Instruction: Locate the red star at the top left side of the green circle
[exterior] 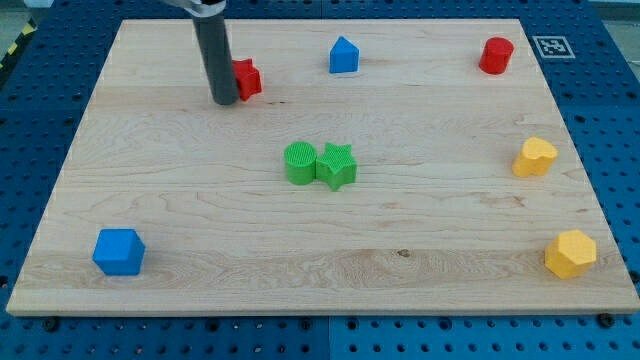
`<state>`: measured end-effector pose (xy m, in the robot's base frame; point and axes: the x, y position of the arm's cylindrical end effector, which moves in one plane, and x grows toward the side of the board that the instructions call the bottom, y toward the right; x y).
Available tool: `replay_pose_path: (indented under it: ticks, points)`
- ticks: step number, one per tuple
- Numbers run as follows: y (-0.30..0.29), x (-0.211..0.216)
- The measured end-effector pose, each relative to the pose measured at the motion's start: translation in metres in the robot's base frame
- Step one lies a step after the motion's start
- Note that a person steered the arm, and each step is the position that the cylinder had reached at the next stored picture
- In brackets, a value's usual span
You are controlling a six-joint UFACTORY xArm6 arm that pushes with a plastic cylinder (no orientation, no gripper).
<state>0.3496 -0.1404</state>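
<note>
The red star lies near the view's top left, partly hidden by my rod. My tip rests on the board just left of the red star, touching or nearly touching it. The green circle sits near the board's middle, below and to the right of the red star. A green star touches the green circle's right side.
A blue house-shaped block sits at the top centre. A red cylinder is at the top right. Two yellow blocks lie by the right edge. A blue cube is at the bottom left.
</note>
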Motion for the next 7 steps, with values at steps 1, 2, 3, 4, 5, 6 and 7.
replay_pose_path:
  ticks: [1,2,3,4,5,6,7]
  points:
    - [-0.039,-0.016]
    - [-0.030,-0.050]
    - [0.003,-0.074]
    - [0.068,-0.045]
    - [0.111,0.004]
    - [0.115,-0.014]
    - [0.104,-0.052]
